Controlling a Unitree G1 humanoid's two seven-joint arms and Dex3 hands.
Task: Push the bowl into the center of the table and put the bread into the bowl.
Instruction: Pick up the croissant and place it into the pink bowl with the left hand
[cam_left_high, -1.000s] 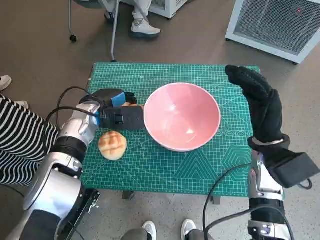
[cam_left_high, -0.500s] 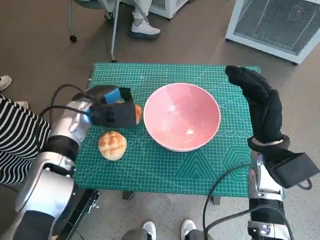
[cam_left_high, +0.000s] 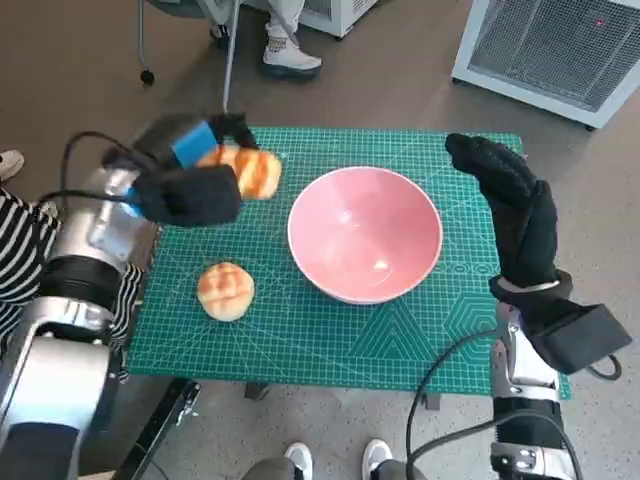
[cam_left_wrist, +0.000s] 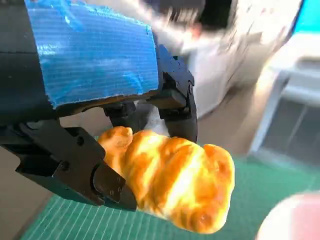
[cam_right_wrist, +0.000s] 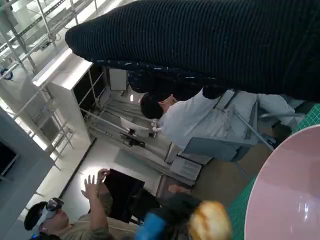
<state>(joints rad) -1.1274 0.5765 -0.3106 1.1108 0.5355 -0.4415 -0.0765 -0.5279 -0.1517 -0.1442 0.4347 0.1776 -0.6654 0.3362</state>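
Now your left hand (cam_left_high: 190, 185) holds the bread (cam_left_high: 250, 172) above the mat (cam_left_high: 330, 330), just beside the bowl (cam_left_high: 365, 235); your right hand (cam_left_high: 515, 215) is raised, fingers spread, empty. A bun (cam_left_high: 225, 290) lies near.

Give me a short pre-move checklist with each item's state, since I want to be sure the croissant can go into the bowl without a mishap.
1. Croissant held: ok, the left hand grips it between its fingers, lifted above the green mat.
2. Pink bowl near the table's middle: ok, roughly central on the mat.
3. Bowl empty: ok, nothing lies inside it.
4. Croissant over the bowl: not ok, it hangs to the bowl's left, beyond the rim.
5. Right hand out of the way: ok, raised beside the bowl's right, holding nothing.
6. Round bun: not ok, it lies on the mat, outside the bowl.
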